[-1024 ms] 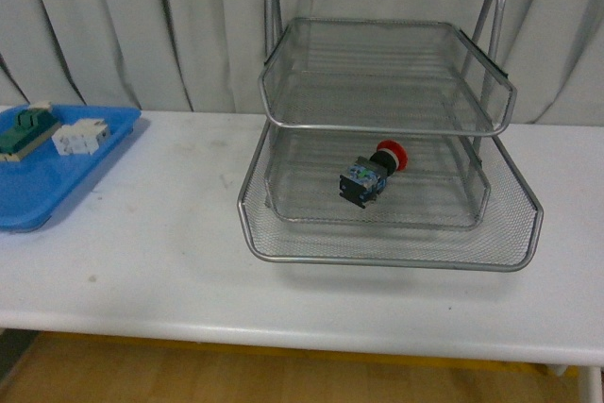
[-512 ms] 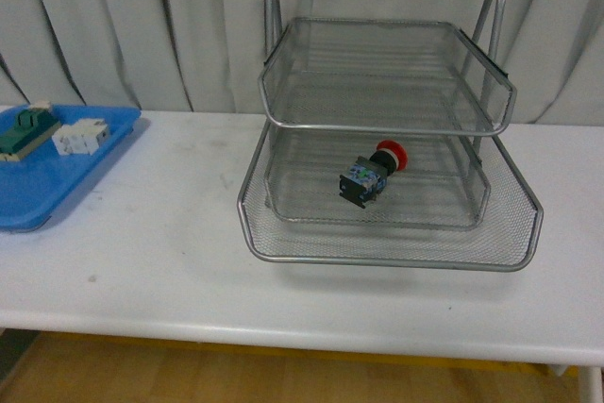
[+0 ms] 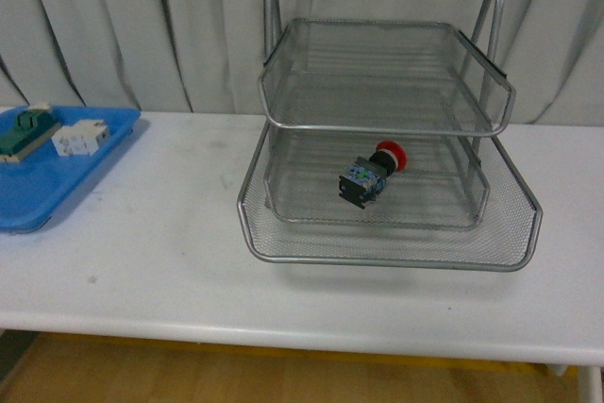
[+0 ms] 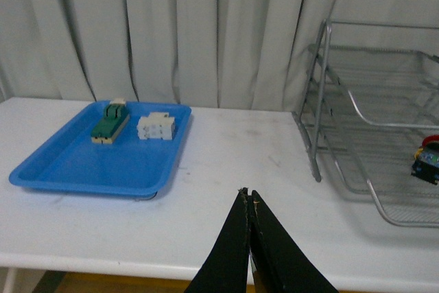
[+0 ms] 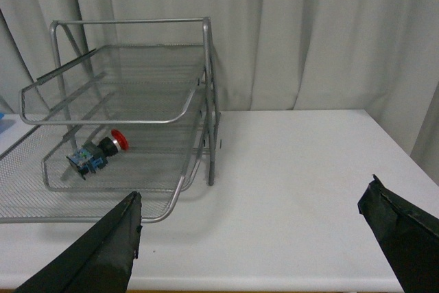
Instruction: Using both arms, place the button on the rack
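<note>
White table (image 3: 170, 233) carries the silver wire rack (image 3: 377, 260) at centre-right and a blue tray (image 3: 57, 186) at far left. My left gripper (image 4: 249, 200) is pinched closed, and my right gripper (image 5: 252, 193) is spread wide, holding nothing. A green-and-beige block (image 3: 26, 129) and a white block (image 3: 80, 137) sit in the tray. The button (image 3: 373, 175) lies on its side on what looks like the rack's lower tier, red cap to the right. Its markings are too small to read.

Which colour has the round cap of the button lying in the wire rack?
The button has a red cap; the front view shows it best.
</note>
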Motion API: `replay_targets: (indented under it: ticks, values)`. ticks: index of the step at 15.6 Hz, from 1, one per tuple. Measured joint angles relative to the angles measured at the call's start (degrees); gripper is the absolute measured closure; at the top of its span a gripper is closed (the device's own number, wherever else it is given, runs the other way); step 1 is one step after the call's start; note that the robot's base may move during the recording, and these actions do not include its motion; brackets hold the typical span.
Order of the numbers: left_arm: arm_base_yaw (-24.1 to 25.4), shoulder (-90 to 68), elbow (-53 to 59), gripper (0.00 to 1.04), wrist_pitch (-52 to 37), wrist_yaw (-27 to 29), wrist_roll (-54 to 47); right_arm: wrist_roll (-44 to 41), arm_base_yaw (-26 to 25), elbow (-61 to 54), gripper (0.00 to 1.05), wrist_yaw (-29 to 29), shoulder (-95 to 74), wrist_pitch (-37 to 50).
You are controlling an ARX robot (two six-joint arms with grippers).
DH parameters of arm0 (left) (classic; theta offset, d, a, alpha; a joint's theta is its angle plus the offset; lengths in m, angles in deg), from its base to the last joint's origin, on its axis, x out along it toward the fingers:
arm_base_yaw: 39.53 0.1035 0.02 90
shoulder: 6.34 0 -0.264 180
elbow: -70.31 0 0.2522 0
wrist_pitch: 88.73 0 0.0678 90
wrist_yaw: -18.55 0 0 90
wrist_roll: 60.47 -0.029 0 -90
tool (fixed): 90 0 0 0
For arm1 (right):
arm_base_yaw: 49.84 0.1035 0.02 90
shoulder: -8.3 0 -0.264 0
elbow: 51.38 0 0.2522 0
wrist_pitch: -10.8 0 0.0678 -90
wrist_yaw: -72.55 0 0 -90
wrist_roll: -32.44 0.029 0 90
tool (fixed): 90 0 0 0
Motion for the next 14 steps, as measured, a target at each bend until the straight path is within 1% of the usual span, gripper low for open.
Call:
replay_targets:
  ticks: [3,4,5,7,8,9,10,11,12,13,14]
  values:
    - [0.0,0.0,0.1,1.03,0.0,0.0,0.0,0.0,0.0,0.0,0.06,0.0,0.0,0.0]
    - [0.0,0.0,0.1,1.00,0.1,0.0,0.0,0.0,0.0,0.0,0.06,0.0,0.0,-0.1]
    - [0.0,0.0,0.1,0.87,0.1,0.0,0.0,0.0,0.0,0.0,0.06,0.0,0.0,-0.1]
    - [0.0,0.0,0.1,0.59,0.1,0.0,0.0,0.0,0.0,0.0,0.06,0.0,0.0,-0.1]
    - [0.0,0.0,0.1,0.46,0.1,0.1,0.0,1.6,-2.3,0.0,0.06,6.8,-2.3,4.6]
    - [0.0,0.0,0.1,0.32,0.0,0.0,0.0,3.7,-0.3,1.0,0.06,10.5,-11.4,14.3]
    - [0.0,0.0,0.1,0.17,0.1,0.0,0.0,5.1,6.2,3.0,0.06,8.5,-23.6,25.1]
    - [0.0,0.0,0.1,0.05,0.1,0.0,-0.1,6.8,11.3,7.7,0.06,4.6,-37.2,35.9]
    - [0.0,0.0,0.1,0.08,0.1,0.0,-0.2,8.1,15.3,14.6,0.06,1.0,-50.6,43.6]
    - [0.0,0.0,0.1,0.07,0.1,0.0,-0.2,9.3,18.3,21.4,0.06,-0.5,-61.6,43.6]
    - [0.0,0.0,0.1,0.07,0.1,0.0,-0.2,9.9,20.9,28.3,0.06,-1.7,-73.2,38.7]
